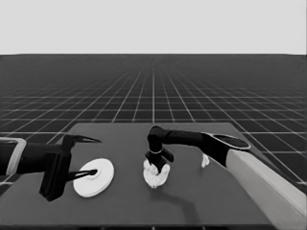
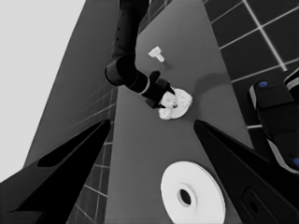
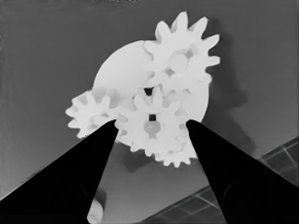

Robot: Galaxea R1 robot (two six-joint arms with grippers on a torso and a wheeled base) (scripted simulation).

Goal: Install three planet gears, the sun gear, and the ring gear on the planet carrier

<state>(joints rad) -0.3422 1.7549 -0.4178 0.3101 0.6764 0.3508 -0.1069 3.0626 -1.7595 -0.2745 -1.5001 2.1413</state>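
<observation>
Right gripper (image 3: 150,127) was seen spread over the small white toothed sun gear (image 3: 152,122), fingers flanking it at the teeth; contact could not be confirmed, so no pinch is claimed. That gear was still up above the smaller white flat round part, the planet carrier (image 3: 122,70), mid-table in the head view (image 1: 156,176). Small white toothed planet gears were on the carrier below it: one (image 3: 180,51), one (image 3: 89,113), a third (image 3: 179,156) mostly hidden behind the sun gear.

Handling judgement: rigid, light, slick gears, easily skewed off their pins; best taken across opposite tooth tips, squarely.

Left gripper (image 1: 81,158) was parked at the table's left end, fingers (image 2: 70,161) spread, with the larger white thick-rimmed round part, the ring gear (image 1: 94,177), under them and not held. A thin white piece (image 1: 205,160) lay beside the right arm.

Hidden: pins under gears, carrier's far rim, seating depth.
</observation>
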